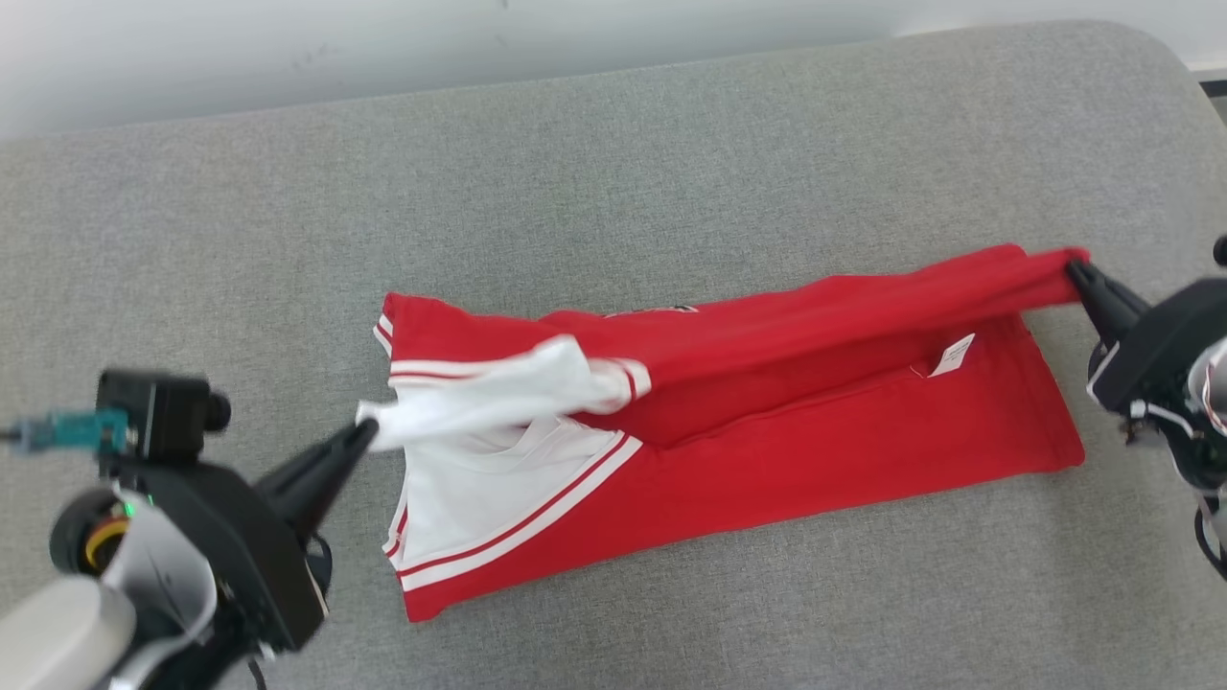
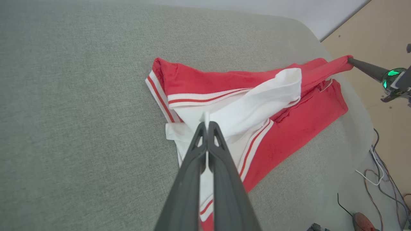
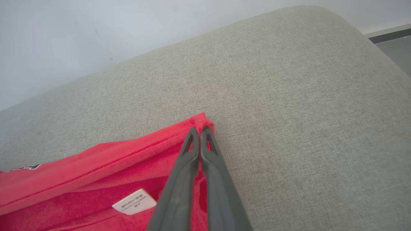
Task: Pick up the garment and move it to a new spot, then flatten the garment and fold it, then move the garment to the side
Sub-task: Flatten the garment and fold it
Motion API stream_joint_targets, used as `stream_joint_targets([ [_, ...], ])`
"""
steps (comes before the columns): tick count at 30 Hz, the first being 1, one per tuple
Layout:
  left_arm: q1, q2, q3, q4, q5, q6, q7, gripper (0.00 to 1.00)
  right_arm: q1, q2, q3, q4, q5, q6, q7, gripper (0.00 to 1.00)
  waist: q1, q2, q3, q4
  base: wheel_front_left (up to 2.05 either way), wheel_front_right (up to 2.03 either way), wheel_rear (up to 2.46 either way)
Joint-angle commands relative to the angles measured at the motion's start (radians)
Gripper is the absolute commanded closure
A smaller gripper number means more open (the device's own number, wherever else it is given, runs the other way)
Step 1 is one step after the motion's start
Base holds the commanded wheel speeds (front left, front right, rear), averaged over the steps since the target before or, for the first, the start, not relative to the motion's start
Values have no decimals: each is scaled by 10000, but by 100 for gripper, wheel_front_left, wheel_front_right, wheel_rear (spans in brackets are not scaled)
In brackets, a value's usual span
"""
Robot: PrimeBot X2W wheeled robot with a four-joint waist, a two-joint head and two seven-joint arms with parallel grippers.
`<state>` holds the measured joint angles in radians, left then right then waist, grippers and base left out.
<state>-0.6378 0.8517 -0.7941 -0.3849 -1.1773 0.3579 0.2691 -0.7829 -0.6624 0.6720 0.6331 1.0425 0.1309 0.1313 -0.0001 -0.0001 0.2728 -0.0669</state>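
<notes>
Folding in hand: garment (image 1: 767, 450) lies mid-way on the grey cushion (image 1: 671, 144).
Its white edge is clamped in the left gripper (image 1: 369, 433), its red corner in the right gripper (image 1: 1074, 268); next, probably, the 2 let go of that lifted layer.

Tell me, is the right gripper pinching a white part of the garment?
No, the right gripper is shut on a red corner of the garment, and the cloth around its tips is all red.
</notes>
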Motion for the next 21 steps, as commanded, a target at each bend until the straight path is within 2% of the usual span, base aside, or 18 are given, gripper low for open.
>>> stream_joint_targets([
  [1,306,81,48,-116,-73,83,-184,100,246,-136,-17,-96,63,-2,-35,100,1,1,-13,6,0,0,0],
  [6,1343,-118,18,-378,-412,299,-836,100,1010,-219,-210,-527,-11,-2,8,100,1,1,0,-5,0,0,0],
  [17,2096,-909,-236,807,-331,172,-1729,100,1689,237,-628,-230,-411,-2,33,100,1,1,84,10,0,0,0],
  [20,2164,-1175,-232,1062,-356,51,-2001,100,1800,318,-751,-50,-509,-2,-33,37,1,1,27,33,0,0,0],
  [21,2221,-1265,-209,1145,-435,54,-2086,94,1840,387,-841,38,-461,-2,-87,0,1,1,-6,32,0,0,0],
])
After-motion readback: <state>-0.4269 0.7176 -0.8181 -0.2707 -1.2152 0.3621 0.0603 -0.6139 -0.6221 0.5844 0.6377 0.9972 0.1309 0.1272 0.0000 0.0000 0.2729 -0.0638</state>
